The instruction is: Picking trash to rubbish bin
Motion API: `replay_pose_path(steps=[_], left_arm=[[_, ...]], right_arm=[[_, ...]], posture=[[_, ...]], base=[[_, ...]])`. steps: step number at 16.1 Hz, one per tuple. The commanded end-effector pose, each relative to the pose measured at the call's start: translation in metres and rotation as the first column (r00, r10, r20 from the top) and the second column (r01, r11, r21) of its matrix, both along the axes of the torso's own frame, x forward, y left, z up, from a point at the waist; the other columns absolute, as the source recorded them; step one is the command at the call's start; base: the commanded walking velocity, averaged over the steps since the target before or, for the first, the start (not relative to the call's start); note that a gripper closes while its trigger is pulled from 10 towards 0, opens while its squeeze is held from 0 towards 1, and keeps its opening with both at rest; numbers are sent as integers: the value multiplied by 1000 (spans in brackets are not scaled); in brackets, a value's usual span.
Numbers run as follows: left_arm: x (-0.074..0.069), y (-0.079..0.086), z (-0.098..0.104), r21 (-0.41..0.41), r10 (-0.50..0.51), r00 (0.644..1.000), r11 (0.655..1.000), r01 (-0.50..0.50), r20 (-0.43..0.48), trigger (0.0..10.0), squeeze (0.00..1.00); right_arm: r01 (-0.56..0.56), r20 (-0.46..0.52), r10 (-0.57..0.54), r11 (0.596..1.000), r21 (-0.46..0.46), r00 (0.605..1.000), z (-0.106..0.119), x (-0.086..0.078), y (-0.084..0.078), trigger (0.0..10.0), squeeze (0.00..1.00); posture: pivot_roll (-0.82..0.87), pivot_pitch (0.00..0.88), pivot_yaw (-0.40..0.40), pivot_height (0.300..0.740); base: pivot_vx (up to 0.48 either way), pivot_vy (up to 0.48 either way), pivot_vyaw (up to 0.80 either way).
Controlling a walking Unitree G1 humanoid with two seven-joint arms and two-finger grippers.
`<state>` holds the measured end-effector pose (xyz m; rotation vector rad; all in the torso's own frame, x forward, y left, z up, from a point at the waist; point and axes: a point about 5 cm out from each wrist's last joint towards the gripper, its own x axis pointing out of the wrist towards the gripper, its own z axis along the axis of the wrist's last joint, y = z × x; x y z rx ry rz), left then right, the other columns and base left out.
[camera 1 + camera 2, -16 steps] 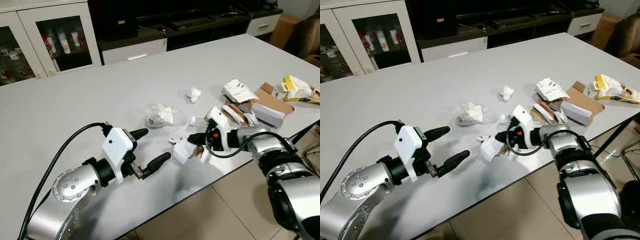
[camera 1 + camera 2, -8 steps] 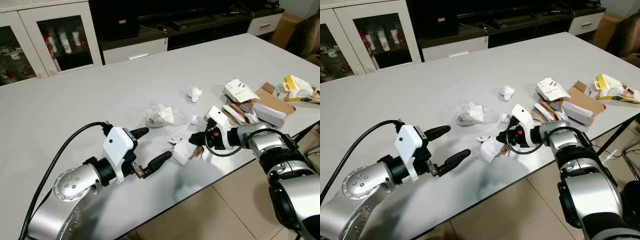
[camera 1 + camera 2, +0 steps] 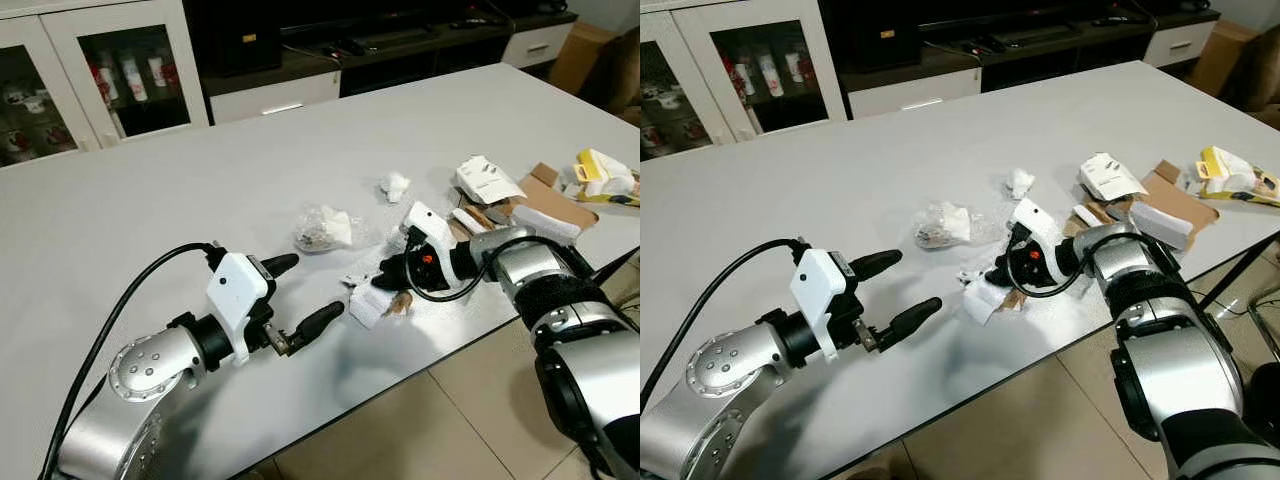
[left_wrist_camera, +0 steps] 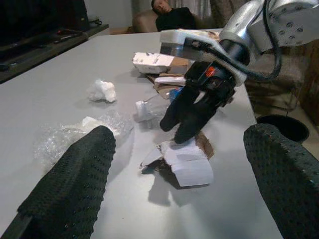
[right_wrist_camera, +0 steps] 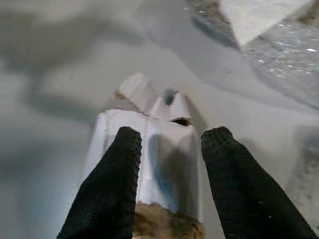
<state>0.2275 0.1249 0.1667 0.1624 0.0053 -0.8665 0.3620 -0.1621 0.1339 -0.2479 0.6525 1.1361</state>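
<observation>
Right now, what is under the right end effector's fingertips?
A torn white cardboard scrap lies on the table, straddled by the open right end effector. Its brown underside peeks out; anything beneath it is covered.

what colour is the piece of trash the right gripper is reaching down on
The torn card piece under the right gripper is white with a brown underside, clearest in the left wrist view.
</observation>
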Motion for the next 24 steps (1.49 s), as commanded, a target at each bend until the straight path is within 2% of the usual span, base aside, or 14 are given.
replay_pose_path(steps=[1, 11, 14, 16, 17, 20, 24], left_arm=[[2, -1, 0, 7, 0, 1000, 1000, 0, 3, 10000, 0], [2, 0, -2, 18, -1, 1000, 1000, 1, 7, 10000, 0], [2, 0, -1, 20, -3, 1000, 1000, 3, 10, 10000, 0], [0, -2, -1, 23, -22, 1000, 999, 22, 8, 10000, 0], [1, 0, -2, 32, -10, 1000, 999, 9, 8, 10000, 0], [-1, -1, -2, 25, -25, 1000, 999, 25, 2, 10000, 0], [-2, 2, -4, 39, -24, 1000, 999, 24, -14, 10000, 0]], right_arm=[[-40, 27, 41, 999, -28, 999, 12, 4, 1, 10000, 1000], [-33, 38, 36, 997, -65, 999, 8, 5, 8, 10000, 1000], [-16, 27, 18, 998, -60, 999, -2, 3, 14, 10000, 1000], [34, 74, -26, 993, -112, 997, -10, 4, 15, 10000, 1000], [20, 80, -6, 985, -172, 997, -16, 2, 14, 10000, 0], [28, 50, -17, 976, -217, 999, -29, -4, 14, 10000, 0], [23, -83, -45, 968, -249, 996, -53, -18, 11, 10000, 0]], posture=[[54, 0, -16, 740], [62, 0, -15, 740], [70, 0, -15, 740], [80, 0, -24, 740], [76, 0, -16, 740], [83, 0, -19, 740], [78, 0, -8, 740]], base=[[0, 0, 0], [0, 0, 0], [0, 0, 0], [0, 0, 0], [0, 0, 0], [0, 0, 0], [0, 0, 0]])
